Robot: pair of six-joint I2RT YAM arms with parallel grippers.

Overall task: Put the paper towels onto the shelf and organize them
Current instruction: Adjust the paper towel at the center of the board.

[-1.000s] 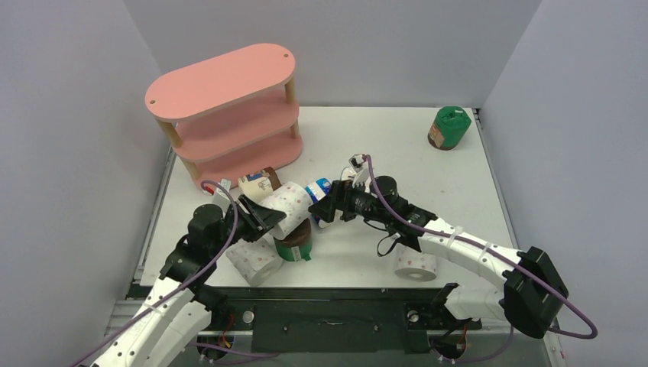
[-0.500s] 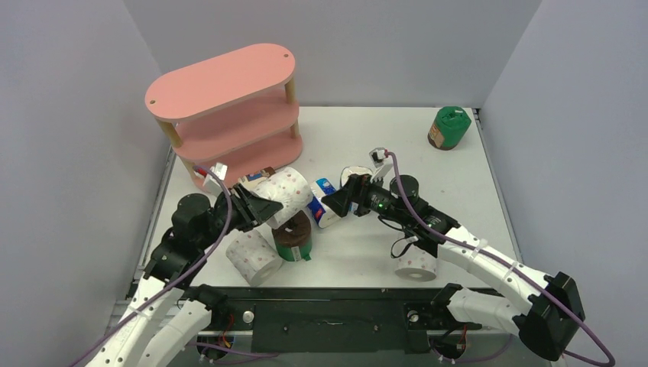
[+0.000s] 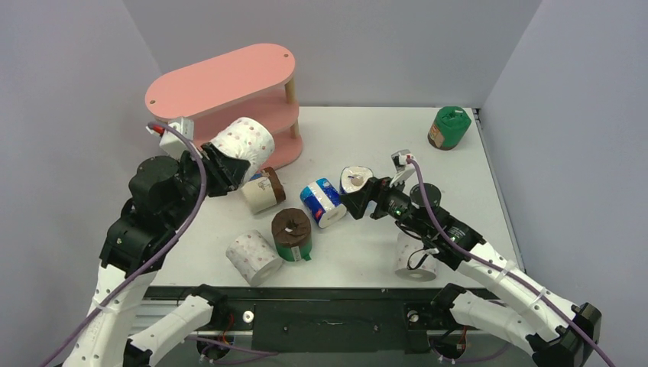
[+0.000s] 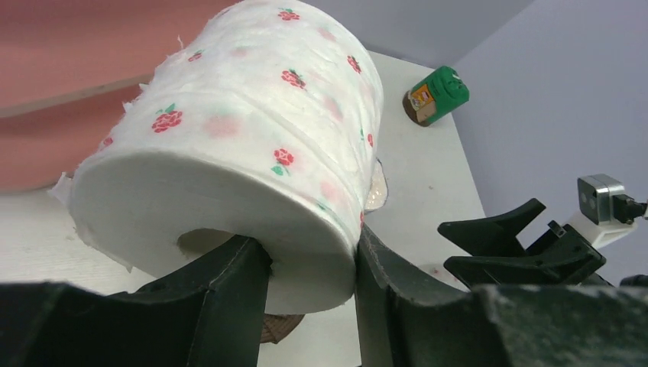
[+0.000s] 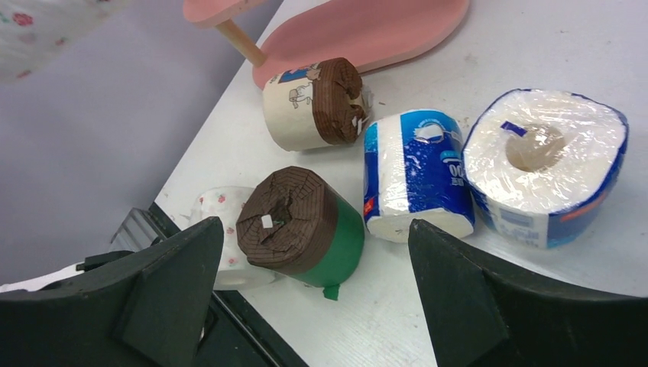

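My left gripper is shut on a white paper towel roll with pink dots, one finger in its core and one outside. It holds the roll in the air just in front of the pink shelf, level with the middle board. My right gripper hangs open and empty over the table. Below it lie a green-and-brown roll, a beige roll and two blue-and-white rolls.
A dotted white roll lies near the front edge. Another white roll lies partly under my right arm. A green roll stands at the far right corner. Grey walls close in the table on three sides.
My left arm has lifted the dotted roll off the pile and carried it up and left to the shelf. The right gripper has drawn back to the right, still open.
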